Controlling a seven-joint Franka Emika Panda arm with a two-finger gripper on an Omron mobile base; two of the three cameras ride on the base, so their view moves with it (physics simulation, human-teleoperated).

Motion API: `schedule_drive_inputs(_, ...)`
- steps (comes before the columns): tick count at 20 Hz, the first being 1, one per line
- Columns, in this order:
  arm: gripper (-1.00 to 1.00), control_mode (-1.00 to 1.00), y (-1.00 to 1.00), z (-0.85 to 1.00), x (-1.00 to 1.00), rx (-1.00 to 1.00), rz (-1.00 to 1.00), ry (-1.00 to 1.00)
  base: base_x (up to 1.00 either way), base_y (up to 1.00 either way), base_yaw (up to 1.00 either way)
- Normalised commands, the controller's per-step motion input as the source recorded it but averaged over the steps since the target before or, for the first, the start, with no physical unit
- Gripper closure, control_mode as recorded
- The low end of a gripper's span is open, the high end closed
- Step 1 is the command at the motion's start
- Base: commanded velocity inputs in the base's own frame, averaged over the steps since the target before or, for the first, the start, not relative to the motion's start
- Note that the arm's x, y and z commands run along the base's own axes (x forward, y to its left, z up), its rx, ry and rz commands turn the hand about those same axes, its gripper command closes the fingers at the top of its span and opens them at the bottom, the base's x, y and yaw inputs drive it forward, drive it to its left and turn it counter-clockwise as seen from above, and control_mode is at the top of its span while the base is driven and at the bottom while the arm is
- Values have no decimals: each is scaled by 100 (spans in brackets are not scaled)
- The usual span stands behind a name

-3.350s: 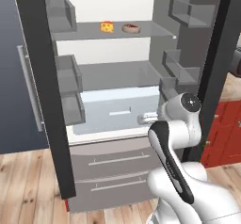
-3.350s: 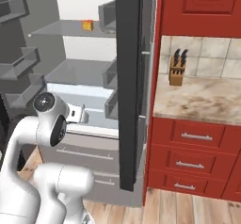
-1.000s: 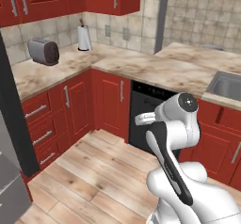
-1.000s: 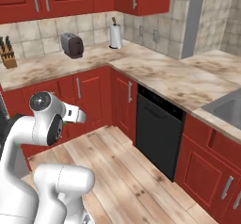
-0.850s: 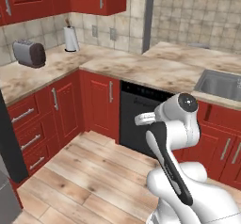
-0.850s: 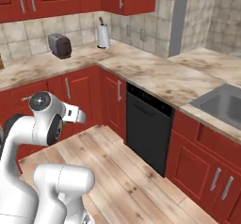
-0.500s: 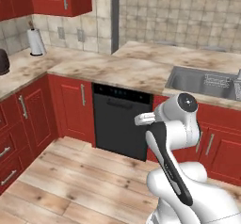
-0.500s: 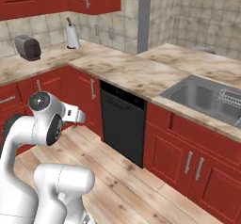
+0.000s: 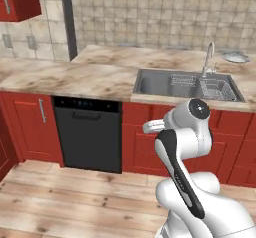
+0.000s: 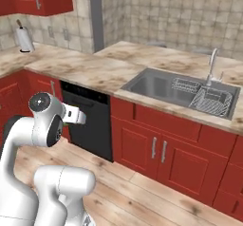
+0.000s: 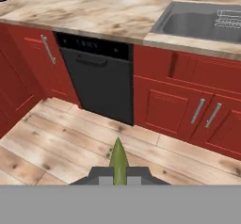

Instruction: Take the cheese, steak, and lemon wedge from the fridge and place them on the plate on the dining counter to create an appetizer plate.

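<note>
Lemon wedge (image 11: 118, 162), yellow-green and pointed, pinched between the gripper (image 11: 119, 175) fingertips at the bottom of the hand view, tip up. Judged light, slightly soft and slick on the cut faces, with a firmer rind; best held across the flat faces near the thick middle, lightly enough not to crush or squirt it out. Present hold appears to be low on the wedge, with most of it standing clear above the fingertips.

Arm folded close over the base, hand carried at about chest height of the robot and pointed forward and somewhat down toward the wooden floor (image 11: 70, 143) and the red cabinets. Wrist seen in the base views as a short white stub ahead of the elbow joint; fingers themselves too small there to read.

Ahead: beige marbled surface of the dining counter (image 9: 95, 74) with inset steel sink (image 9: 165, 84) and faucet (image 9: 207, 59), black dishwasher (image 9: 90, 132) below. Grey-rimmed plate (image 9: 235, 57) at the far right of the surface, beyond the sink, well apart from the gripper. Placement not yet done.
</note>
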Motion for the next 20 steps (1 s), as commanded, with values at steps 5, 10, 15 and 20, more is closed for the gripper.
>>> schedule_drive_inputs(5, 100, 100, 0, 0, 0, 0, 0, 0, -52, -100, -33)
schedule_drive_inputs(10, 100, 100, 0, 0, 0, 0, 0, 0, -35, -100, -27)
schedule_drive_inputs(15, 100, 100, 0, 0, 0, 0, 0, 0, -15, -100, -41)
schedule_drive_inputs(20, 100, 100, 0, 0, 0, 0, 0, 0, 0, -100, -53)
